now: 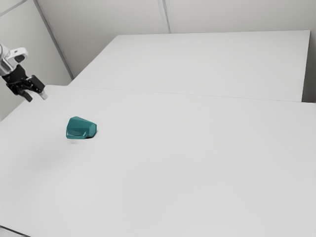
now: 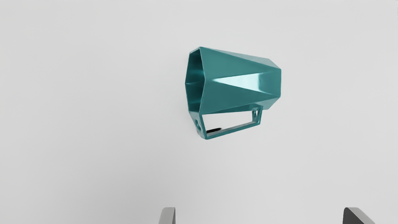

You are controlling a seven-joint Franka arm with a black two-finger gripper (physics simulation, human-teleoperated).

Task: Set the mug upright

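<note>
Mug (image 1: 79,128) lies on its side on the tabletop (image 1: 197,173), at the left of the exterior frame, its handle (image 2: 233,130) jutting sideways. The jaws stand spread at upper left, clear of it. Its tapered walls (image 2: 230,98) could slip in a squeeze, a snagged handle could roll it, and early release could topple it.

Franka arm (image 1: 9,62) in from exterior view's left edge, black two-finger gripper (image 1: 38,98) at its end, raised, tilted down toward exterior view's right. Gripper open; wrist view has fingertips (image 2: 168,216) wide apart.
</note>
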